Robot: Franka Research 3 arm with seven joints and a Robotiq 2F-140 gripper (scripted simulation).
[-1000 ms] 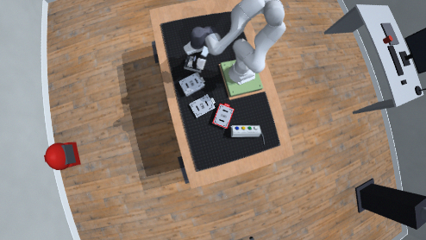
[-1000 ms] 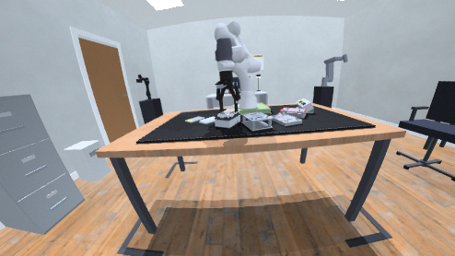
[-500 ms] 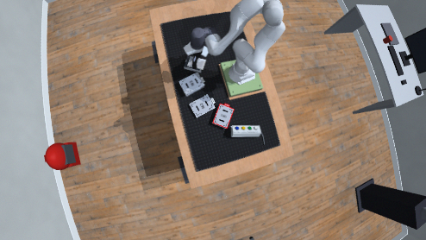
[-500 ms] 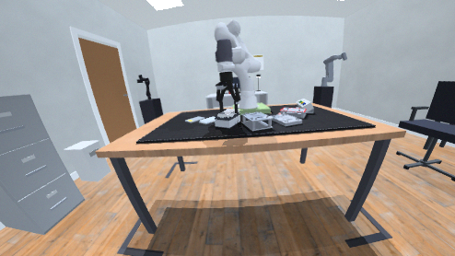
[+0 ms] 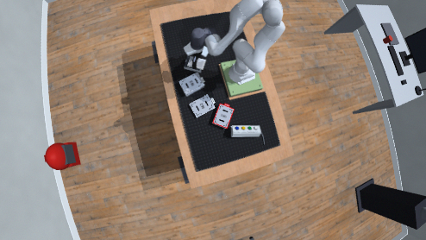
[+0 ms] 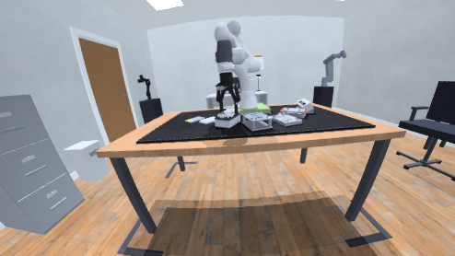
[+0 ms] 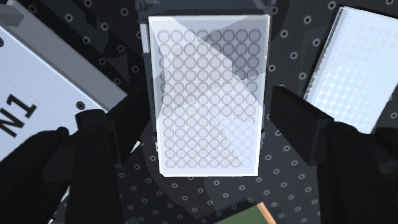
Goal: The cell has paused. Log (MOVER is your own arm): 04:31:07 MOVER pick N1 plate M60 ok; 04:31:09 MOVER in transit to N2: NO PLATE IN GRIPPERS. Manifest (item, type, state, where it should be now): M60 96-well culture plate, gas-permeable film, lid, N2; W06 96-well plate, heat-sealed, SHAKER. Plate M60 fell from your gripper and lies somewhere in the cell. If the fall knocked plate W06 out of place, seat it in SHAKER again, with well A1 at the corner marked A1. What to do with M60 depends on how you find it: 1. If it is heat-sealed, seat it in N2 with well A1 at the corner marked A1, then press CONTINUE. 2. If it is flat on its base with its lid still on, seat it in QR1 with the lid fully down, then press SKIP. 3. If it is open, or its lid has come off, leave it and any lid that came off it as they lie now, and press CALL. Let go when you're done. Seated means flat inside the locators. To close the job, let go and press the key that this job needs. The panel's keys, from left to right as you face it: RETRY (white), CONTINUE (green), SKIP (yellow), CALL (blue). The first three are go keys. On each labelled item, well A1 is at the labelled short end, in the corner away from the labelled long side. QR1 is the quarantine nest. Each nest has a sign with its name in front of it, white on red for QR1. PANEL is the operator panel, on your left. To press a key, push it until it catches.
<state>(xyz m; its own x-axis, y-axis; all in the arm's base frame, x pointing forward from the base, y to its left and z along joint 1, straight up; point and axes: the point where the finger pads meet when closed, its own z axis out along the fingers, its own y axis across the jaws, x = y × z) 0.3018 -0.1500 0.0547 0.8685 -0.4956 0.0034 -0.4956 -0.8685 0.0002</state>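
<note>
In the wrist view a clear-topped 96-well plate (image 7: 207,95) lies flat on a dark stand, straight below my gripper (image 7: 200,135) (image 5: 195,60) (image 6: 227,98). The gripper is open. Its two dark fingers stand on either side of the plate's long sides with a gap on each side, touching nothing. A second pale plate-like piece with a well pattern (image 7: 350,70) lies on the black mat to the right of the stand; I cannot tell whether it is a plate or a lid. The nest marked N1 (image 7: 50,75) is at the left.
Along the mat (image 5: 241,151) stand two grey nests (image 5: 191,83) (image 5: 202,105), the red-framed QR1 nest (image 5: 222,116) and the key panel (image 5: 246,130). The arm's green base (image 5: 254,84) (image 7: 245,215) is beside the gripper. Flat white pieces (image 6: 195,120) lie on the mat left of the stand.
</note>
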